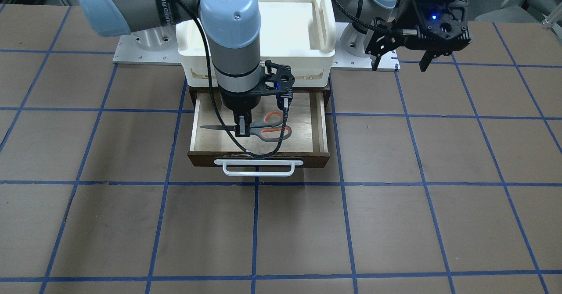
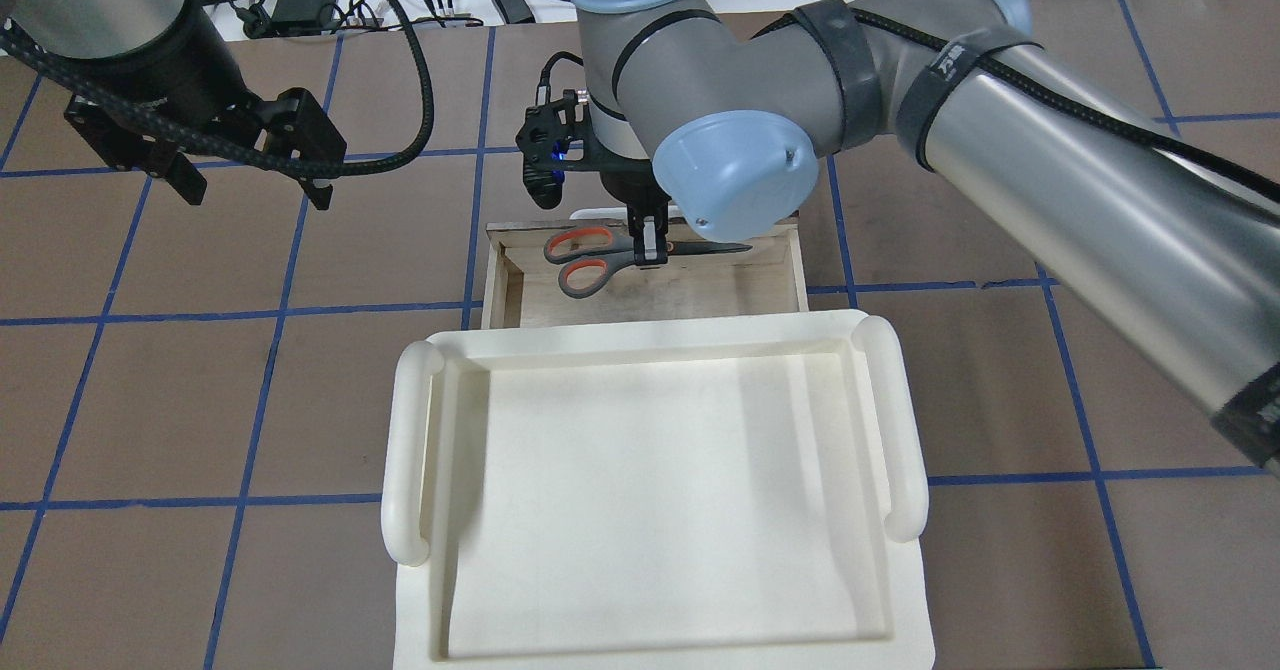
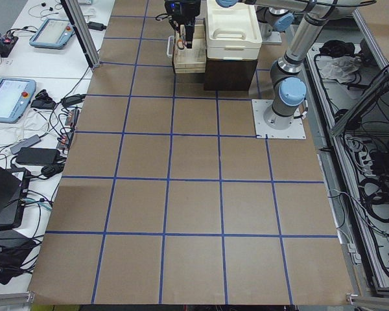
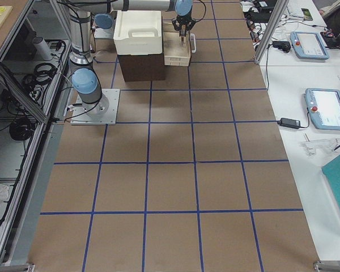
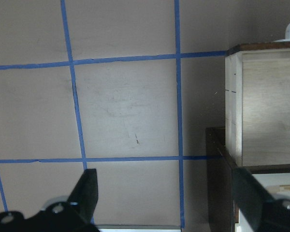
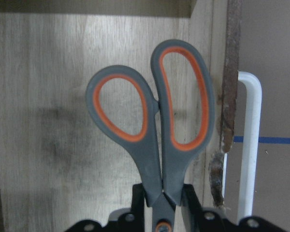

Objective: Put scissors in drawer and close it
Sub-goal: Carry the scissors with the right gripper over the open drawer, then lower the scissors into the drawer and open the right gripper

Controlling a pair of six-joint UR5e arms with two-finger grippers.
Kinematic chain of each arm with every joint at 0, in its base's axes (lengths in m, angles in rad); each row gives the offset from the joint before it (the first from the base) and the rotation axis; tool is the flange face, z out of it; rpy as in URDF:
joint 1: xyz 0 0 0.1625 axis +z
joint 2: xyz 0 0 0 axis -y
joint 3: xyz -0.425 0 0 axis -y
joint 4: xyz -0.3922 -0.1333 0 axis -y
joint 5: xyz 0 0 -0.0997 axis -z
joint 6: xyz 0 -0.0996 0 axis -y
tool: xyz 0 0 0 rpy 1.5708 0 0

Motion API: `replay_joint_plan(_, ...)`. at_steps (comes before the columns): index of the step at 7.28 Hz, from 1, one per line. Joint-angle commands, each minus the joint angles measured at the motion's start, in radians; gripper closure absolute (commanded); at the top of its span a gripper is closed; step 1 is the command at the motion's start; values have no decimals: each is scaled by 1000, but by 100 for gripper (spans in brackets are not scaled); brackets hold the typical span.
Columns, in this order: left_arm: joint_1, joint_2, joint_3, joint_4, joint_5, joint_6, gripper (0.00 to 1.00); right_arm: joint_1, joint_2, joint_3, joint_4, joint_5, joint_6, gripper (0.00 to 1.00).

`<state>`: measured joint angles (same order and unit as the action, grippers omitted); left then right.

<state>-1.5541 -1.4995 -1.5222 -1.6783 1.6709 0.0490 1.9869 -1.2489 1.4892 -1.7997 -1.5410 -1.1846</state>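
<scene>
Far left in the overhead view: left tool (image 2: pixel 255 193), hanging above the brown tabletop (image 2: pixel 200 400), fingers spread wide apart with nothing between them. Sits well apart from the drawer (image 2: pixel 497 280), off beyond its left-hand wall.

Next along, inside the open drawer: scissors (image 2: pixel 618 262), lying flat in line with the drawer front, blades shut. Grey handles with orange-lined loops point toward the robot's left, silver blades toward its right. Lie in the half of the tray nearest the dark brown front and the white bar handle (image 1: pixel 258 167). Cannot tell whether resting on the plywood floor or held just above it.

Over the middle of the scissors: right tool (image 2: pixel 648 250), pointing straight down, fingers clamped together on the scissors just where the handles meet the blades; seen plainly from the right wrist camera, one finger on each side of the grey shanks.

Nearer the robot: cream-white bin (image 2: pixel 405 450), sitting on top of the dark cabinet, with the drawer jutting out from beneath it.
</scene>
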Motion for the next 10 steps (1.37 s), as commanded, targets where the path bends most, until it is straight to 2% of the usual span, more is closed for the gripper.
replay_joint_plan(1, -1, 4, -1, -3, 6, -17, 0, 6, 13, 14, -10, 21, 3, 100)
replay_joint_plan(3, -1, 8, -6, 9, 9, 0, 0, 6, 10, 58, -26, 22, 5, 100)
replay_joint_plan(6, -1, 16, -13, 9, 13, 20, 0, 6, 10, 66, -26, 21, 48, 100)
replay_joint_plan(7, -1, 16, -13, 9, 15, 20, 0, 6, 9, 66, -27, 24, 59, 45)
replay_joint_plan(8, 0, 19, -13, 9, 16, 20, 0, 6, 6, 66, -35, 24, 110, 9)
replay_joint_plan(9, 0, 21, -13, 8, 16, 20, 0, 6, 3, 65, -35, 22, 143, 0)
replay_joint_plan(10, 0, 22, -13, 8, 16, 20, 0, 4, -4, 59, -35, 21, 155, 0)
